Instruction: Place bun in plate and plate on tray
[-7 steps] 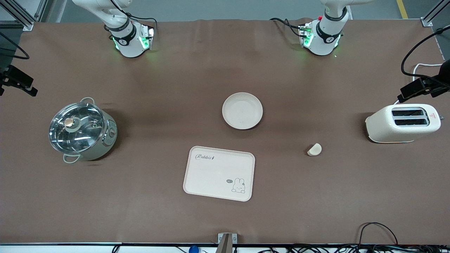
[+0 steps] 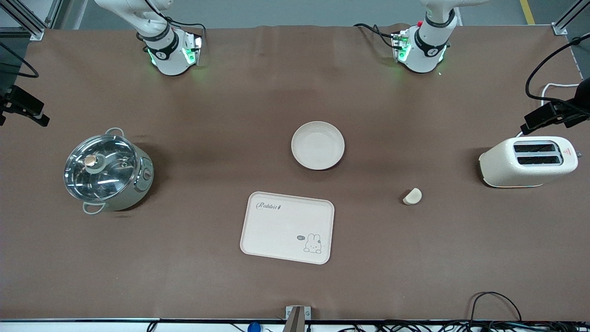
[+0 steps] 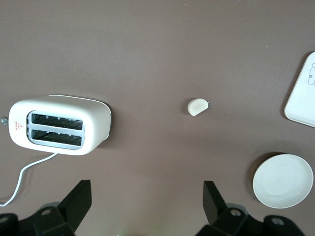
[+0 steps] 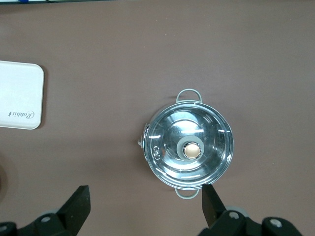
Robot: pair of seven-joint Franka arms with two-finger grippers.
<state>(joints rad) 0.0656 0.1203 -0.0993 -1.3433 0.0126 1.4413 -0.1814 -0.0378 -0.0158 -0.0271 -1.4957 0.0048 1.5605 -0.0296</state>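
The bun (image 2: pixel 412 197) lies on the brown table, between the tray and the toaster, toward the left arm's end. It also shows in the left wrist view (image 3: pixel 198 106). The plate (image 2: pixel 318 145) (image 3: pixel 283 181) is empty and sits mid-table. The tray (image 2: pixel 287 227) (image 3: pixel 302 93) (image 4: pixel 19 96) lies nearer the front camera than the plate and is empty. My left gripper (image 3: pixel 146 186) is open and empty, high over the table toward the left arm's end. My right gripper (image 4: pixel 145 189) is open and empty, high over the table beside the pot. Both arms wait.
A steel pot with a glass lid (image 2: pixel 107 171) (image 4: pixel 189 147) stands toward the right arm's end. A white toaster (image 2: pixel 528 161) (image 3: pixel 59 124) with a cable stands toward the left arm's end. My black grippers hang over both table ends.
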